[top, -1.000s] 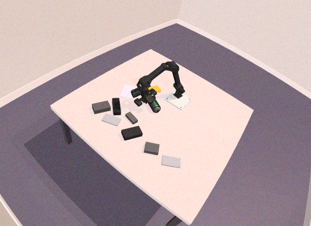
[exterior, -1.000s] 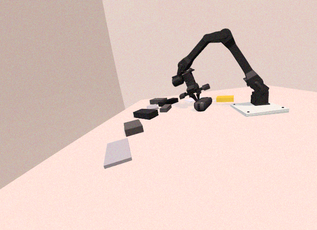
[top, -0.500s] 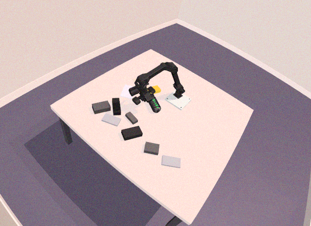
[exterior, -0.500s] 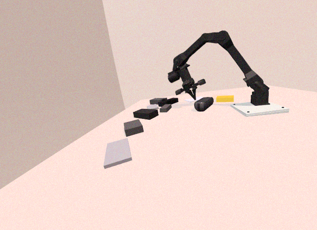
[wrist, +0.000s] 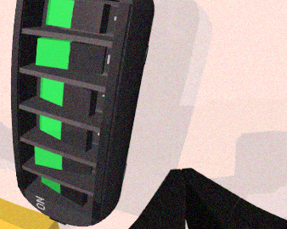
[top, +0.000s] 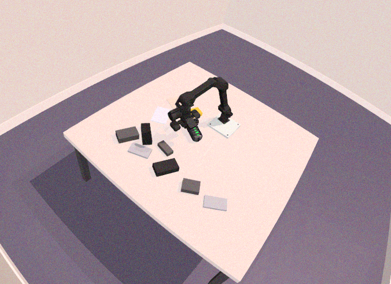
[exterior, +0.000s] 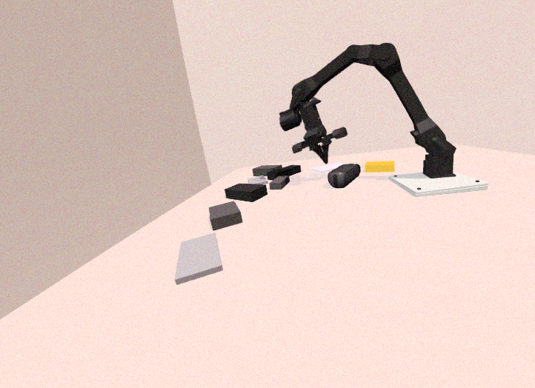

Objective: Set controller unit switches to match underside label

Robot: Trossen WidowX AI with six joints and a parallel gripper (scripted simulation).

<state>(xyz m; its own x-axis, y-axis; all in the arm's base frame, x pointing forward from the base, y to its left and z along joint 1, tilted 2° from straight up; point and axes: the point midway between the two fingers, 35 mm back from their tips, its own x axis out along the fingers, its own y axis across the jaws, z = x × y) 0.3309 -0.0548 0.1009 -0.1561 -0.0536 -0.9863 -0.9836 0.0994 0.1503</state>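
Note:
The dark grey controller unit [top: 197, 136] [exterior: 344, 175] [wrist: 127, 106] rests on the bench with its switch side up. In the wrist view it fills the left, green ends to the left, an "ON" mark at its near end. The second and fifth visible switches from the top show broader green faces than their neighbours; the top one is cut by the frame edge. The underside label is hidden. My gripper [exterior: 326, 161] [wrist: 182, 170] is shut and empty. It is above the bench beside the unit, apart from it, and in the top view the arm hides its tips.
A yellow block [top: 198, 111] [exterior: 379, 166] [wrist: 12, 216] lies near the unit's "ON" end. A pale sheet [top: 160, 114] lies behind the arm. A small grey block [top: 165, 148], a black block [top: 165, 167] and several other dark blocks and light plates lie toward the bench's left edge.

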